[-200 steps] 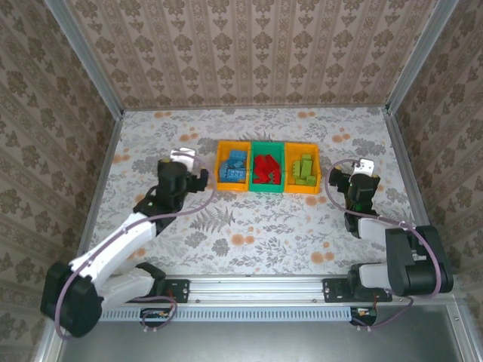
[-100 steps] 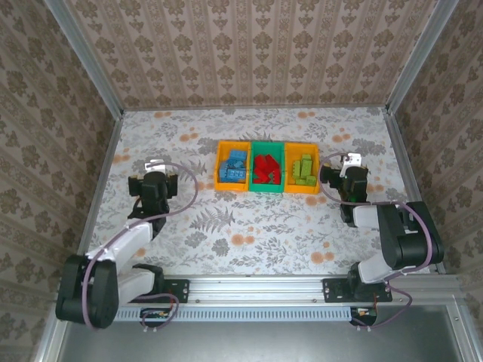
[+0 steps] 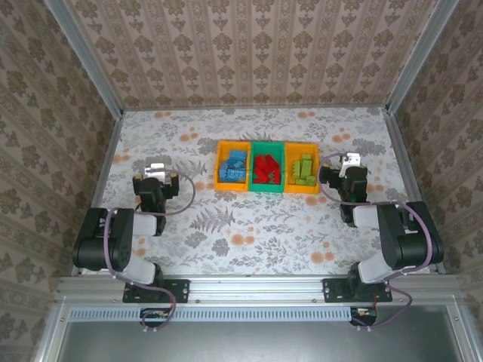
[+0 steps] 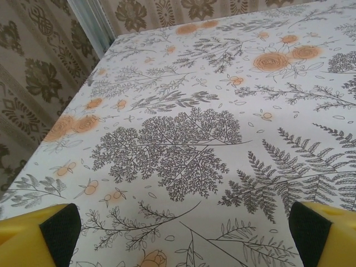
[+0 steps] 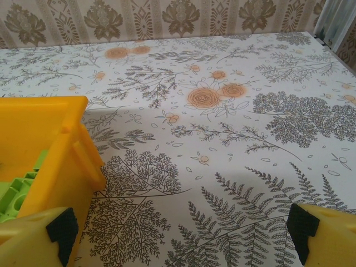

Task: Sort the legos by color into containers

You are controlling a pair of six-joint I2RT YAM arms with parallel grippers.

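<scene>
Top external view: the left gripper (image 3: 155, 169) stands wide open and holds nothing, low over the table (image 3: 264, 226) at its left side, its arm folded back toward the near edge. The right gripper (image 3: 350, 163) is likewise spread wide and holds nothing, just beside the right end of the bins (image 3: 266, 188), its arm also folded. The three bins stand touching in a row at mid-table, nearer the far wall (image 3: 249, 53). The left orange bin (image 3: 219, 172) holds the blue legos (image 3: 235, 166), the green bin (image 3: 253, 167) between holds the red legos (image 3: 265, 169), and the right orange bin (image 3: 318, 178) holds the green legos (image 3: 304, 169). The left gripper is well apart from the row, with bare floral cloth between. Left wrist view: the left gripper (image 4: 183, 231) shows two yellow fingers with black pads (image 4: 62, 227) at the lower corners, far apart, with only the fern-and-rose print of the table (image 4: 183, 139) between them, and the side wall (image 4: 39, 72) at upper left. Right wrist view: the right gripper (image 5: 182, 228) shows the same wide stance; the right orange bin (image 5: 61, 139) sits just by the left finger, and green legos (image 5: 16, 192) are visible inside it. The table (image 5: 233, 139) runs on to the papered wall (image 5: 167, 16).
</scene>
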